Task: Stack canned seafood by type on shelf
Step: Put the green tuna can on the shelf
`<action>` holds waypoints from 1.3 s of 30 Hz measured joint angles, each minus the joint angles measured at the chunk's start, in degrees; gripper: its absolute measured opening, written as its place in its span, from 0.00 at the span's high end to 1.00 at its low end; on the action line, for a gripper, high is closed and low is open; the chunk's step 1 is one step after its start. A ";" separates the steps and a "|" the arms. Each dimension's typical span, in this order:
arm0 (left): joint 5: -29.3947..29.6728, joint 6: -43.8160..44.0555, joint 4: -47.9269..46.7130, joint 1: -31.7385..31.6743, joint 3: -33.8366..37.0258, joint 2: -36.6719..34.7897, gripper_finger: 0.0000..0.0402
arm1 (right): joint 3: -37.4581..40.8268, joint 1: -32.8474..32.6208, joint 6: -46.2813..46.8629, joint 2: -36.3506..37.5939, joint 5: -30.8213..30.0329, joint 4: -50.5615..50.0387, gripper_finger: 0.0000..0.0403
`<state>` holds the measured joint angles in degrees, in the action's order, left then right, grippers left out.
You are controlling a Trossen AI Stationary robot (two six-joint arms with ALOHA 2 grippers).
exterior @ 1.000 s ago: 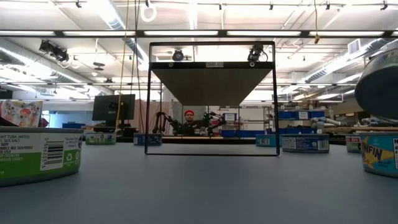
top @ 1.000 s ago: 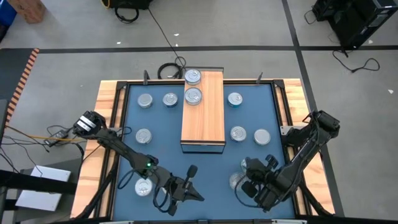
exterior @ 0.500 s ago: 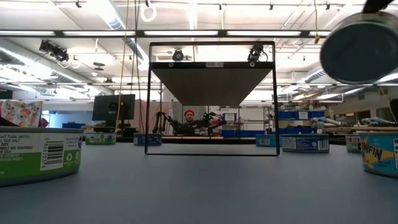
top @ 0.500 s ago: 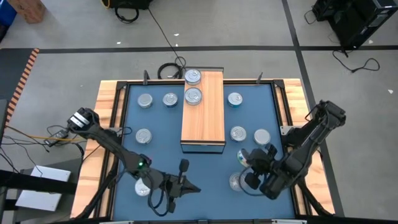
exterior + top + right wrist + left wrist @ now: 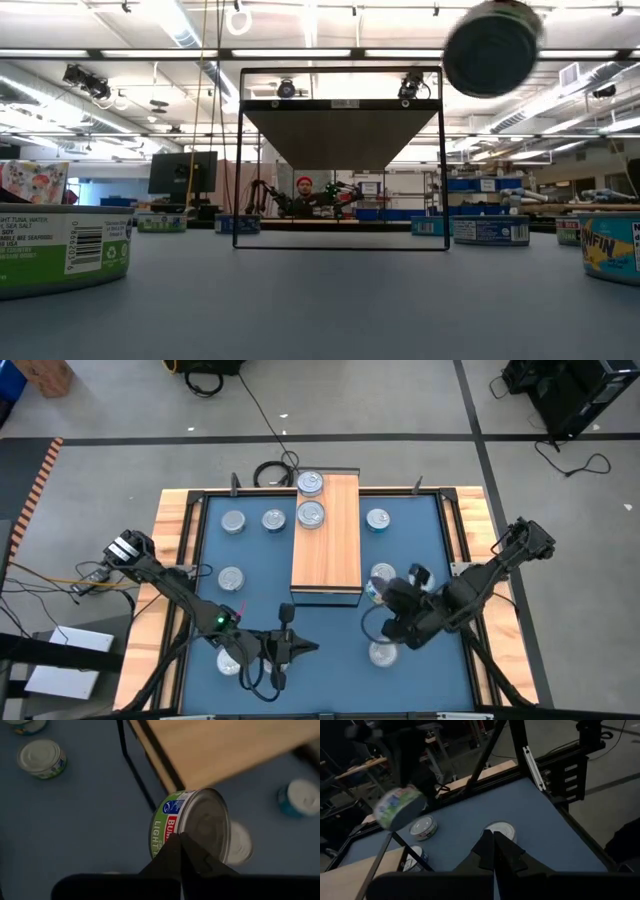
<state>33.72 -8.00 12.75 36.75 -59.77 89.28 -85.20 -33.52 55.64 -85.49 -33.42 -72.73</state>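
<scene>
tins [image 5: 310, 514] — shiny metal lids | shelf [image 5: 328, 550] — wood-grain top | mat [image 5: 330, 650] — matt blue

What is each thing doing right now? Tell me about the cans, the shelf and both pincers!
Right pincer: shut on a green-label can, lifted off the mat.
Left pincer: shut, holding nothing.
Shelf: two cans on its far end, lying flat.
Other cans: flat on the blue mat.

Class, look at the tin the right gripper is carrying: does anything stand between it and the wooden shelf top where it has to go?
Nothing visible does. The right gripper, shut on a green-labelled tin, holds it in the air beside the shelf. The near part of the shelf top is bare; two tins sit at the far end.
</scene>
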 joint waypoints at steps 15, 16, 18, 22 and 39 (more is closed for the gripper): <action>-17.49 2.28 1.14 -7.21 0.00 -0.09 1.00 | -4.45 17.55 -37.28 -2.65 2.33 14.78 1.00; -18.72 2.24 1.56 -7.71 0.00 -0.09 1.00 | -4.46 18.67 -39.43 -3.06 2.83 16.36 1.00; -20.08 2.24 2.04 -8.42 0.00 -0.09 1.00 | -4.51 20.33 -43.69 -3.38 3.47 20.19 1.00; -20.97 2.23 2.33 -9.07 0.00 -0.09 1.00 | -4.51 23.32 -49.80 -4.43 7.01 24.63 1.00; -21.66 5.04 8.27 -16.49 14.53 -15.07 1.00 | -4.48 33.37 -57.15 -6.67 19.95 18.20 1.00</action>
<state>12.06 -2.95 21.02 20.26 -45.24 74.21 -89.68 -0.15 -1.51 -92.16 -13.47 -54.53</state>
